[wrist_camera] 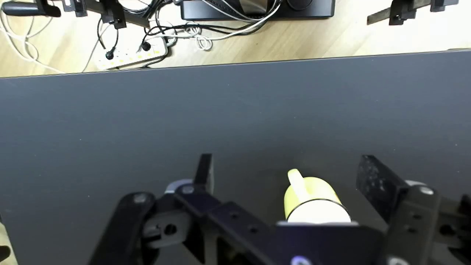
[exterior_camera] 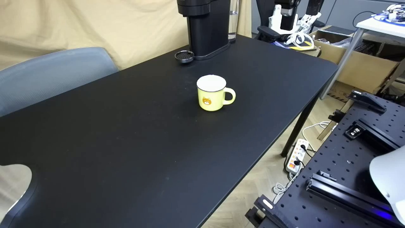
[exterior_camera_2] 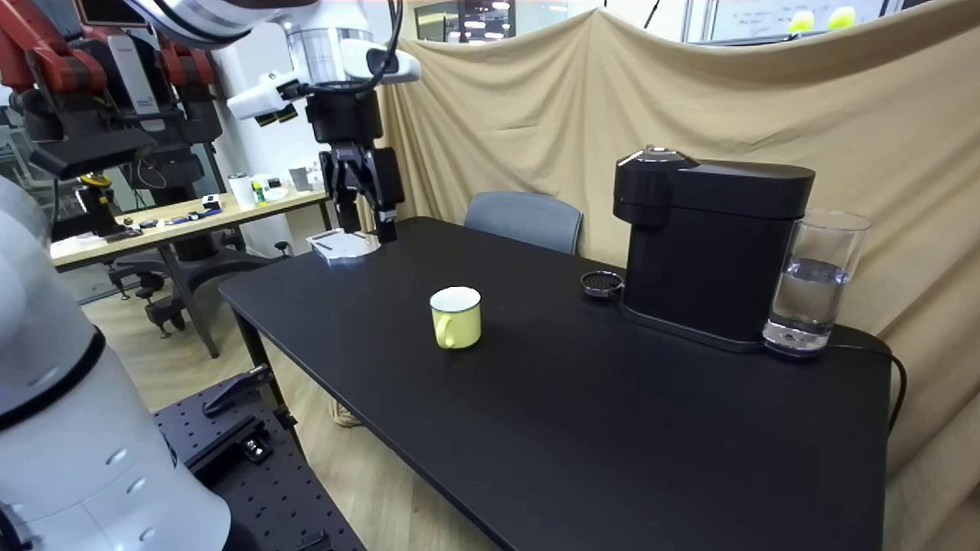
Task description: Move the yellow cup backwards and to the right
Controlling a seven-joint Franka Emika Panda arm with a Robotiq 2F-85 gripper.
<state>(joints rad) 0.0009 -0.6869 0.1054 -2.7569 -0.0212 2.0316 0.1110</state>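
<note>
Nearest, in the wrist view, the gripper (wrist_camera: 286,171) is spread wide, holding nothing. Beyond, the yellow cup (exterior_camera: 211,95) stands upright on the black table (exterior_camera: 110,142), no contents visible in its white inside. A good grasp would likely centre overhead and straddle the body, handle (exterior_camera: 233,95) clear. Farther off, beside the coffee machine (exterior_camera_2: 700,252), a clear vessel (exterior_camera_2: 813,287) is part-filled with clear liquid.
</note>
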